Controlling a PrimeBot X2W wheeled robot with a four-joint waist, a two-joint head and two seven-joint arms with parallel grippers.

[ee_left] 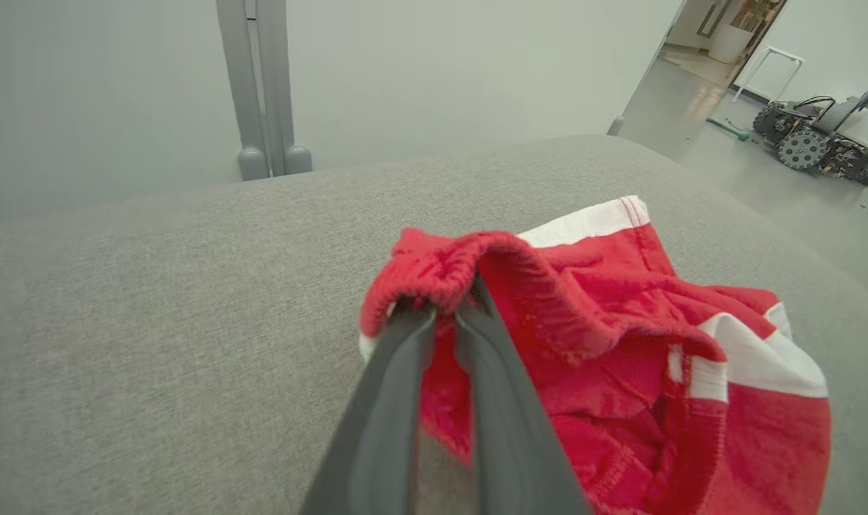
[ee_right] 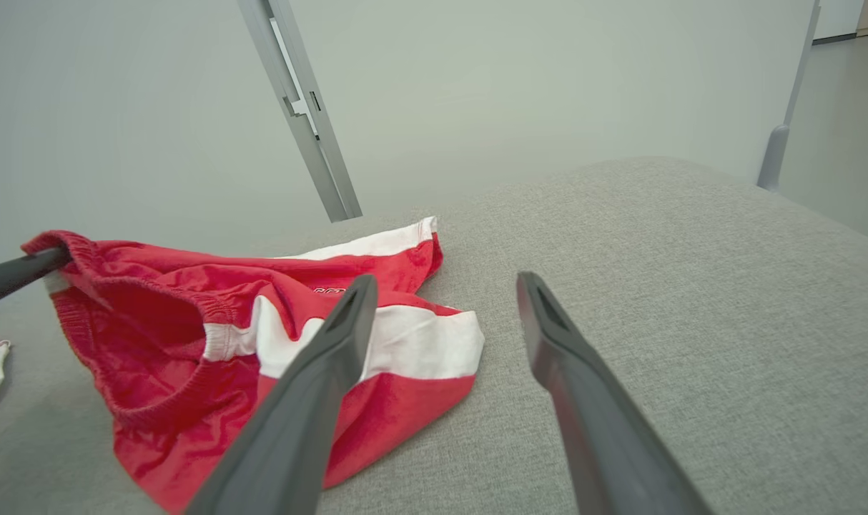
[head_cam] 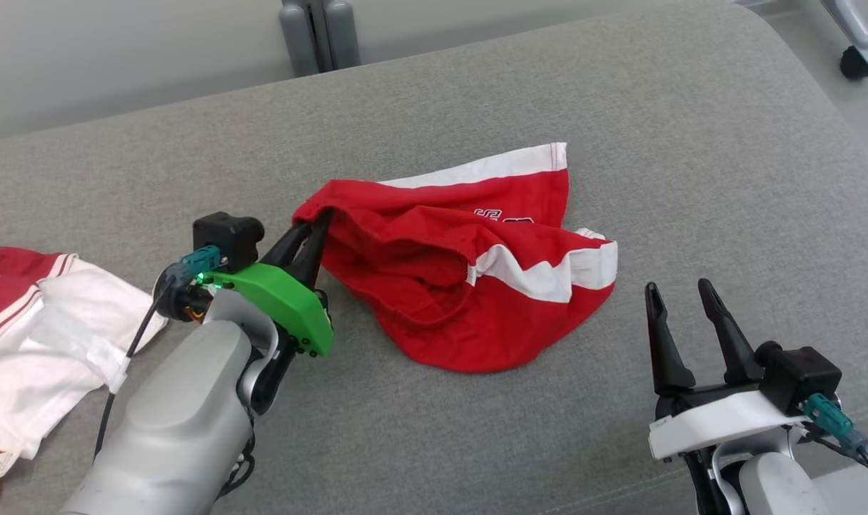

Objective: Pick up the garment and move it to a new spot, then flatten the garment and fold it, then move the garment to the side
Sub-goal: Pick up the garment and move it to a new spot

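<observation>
There were two grippers, two garments and one grey cushioned surface (head_cam: 477,443) with a fine woven texture and a rounded far edge.

Your left gripper (head_cam: 319,222) (ee_left: 445,307) was closed to a narrow slit. Its two long, dark, tapered fingers pinched the gathered elastic waistband of the garment (head_cam: 470,286) (ee_left: 620,343) (ee_right: 191,286). The garment was a pair of soft red shorts with broad white bands at the leg hems and small white lettering. The pinched edge was draped over the fingertips and raised off the cushion. The rest of the shorts lay crumpled and creased on the cushion, spreading away from those fingertips towards your right gripper's side.

Your right gripper (head_cam: 677,286) (ee_right: 447,279) was spread wide, its two fingers holding nothing. The nearest white-banded hem lay ahead of its inner finger, near it but apart.

The second garment (head_cam: 41,336), of white fabric with red stripes, lay rumpled behind your left gripper on its outer side, well apart from the shorts.

Two smooth grey posts (head_cam: 319,32) with rounded feet stood side by side beyond the cushion's far edge, ahead of your left fingertips.

One black caster wheel (head_cam: 857,63) sat on the floor far ahead of your right gripper.
</observation>
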